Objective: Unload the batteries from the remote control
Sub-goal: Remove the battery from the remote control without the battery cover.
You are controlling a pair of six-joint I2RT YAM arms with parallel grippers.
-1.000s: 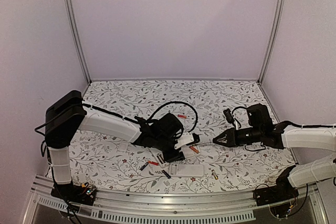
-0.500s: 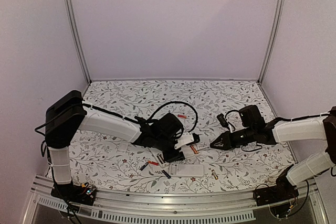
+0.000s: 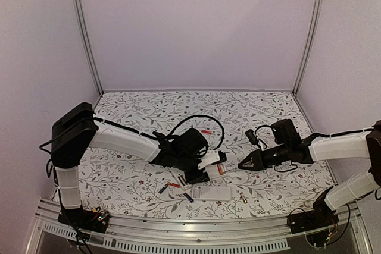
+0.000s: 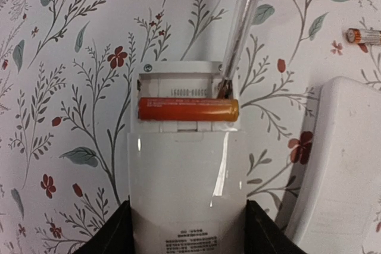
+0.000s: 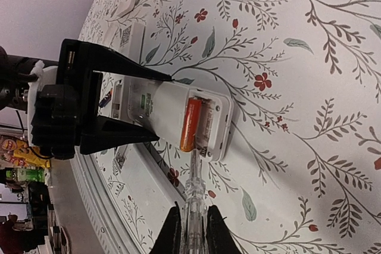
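Left pincer (image 4: 187,233) is clamped on the sides of the remote (image 4: 187,176), which lies back up with its cover off, about mid-bench and a little toward the near edge; I cannot tell whether the remote rests on the bench (image 3: 137,111) or hangs just above it. Right pincer (image 5: 191,230) is closed tight on a thin clear tool (image 4: 239,34), whose tip sits in the open bay, touching the right end of the one orange battery (image 4: 188,110) lying crosswise there. As I read it, the step is levering that cell out, and most of the job looks done: loose cells (image 3: 173,184) lie scattered toward the near edge, around a second remote (image 3: 211,193). To do it well I'd work the tip under the battery's end rather than against its face, then lift gently, keeping the left grip steady so the remote doesn't twist. Too hard a flick could send the cell rolling off, or let the tip slip onto the contacts. The bench top is a flat white sheet printed with leaves and small red flowers, so a freed cell will likely roll. Around it stand plain lilac walls (image 3: 196,28), with metal posts (image 3: 83,28) at the far corners
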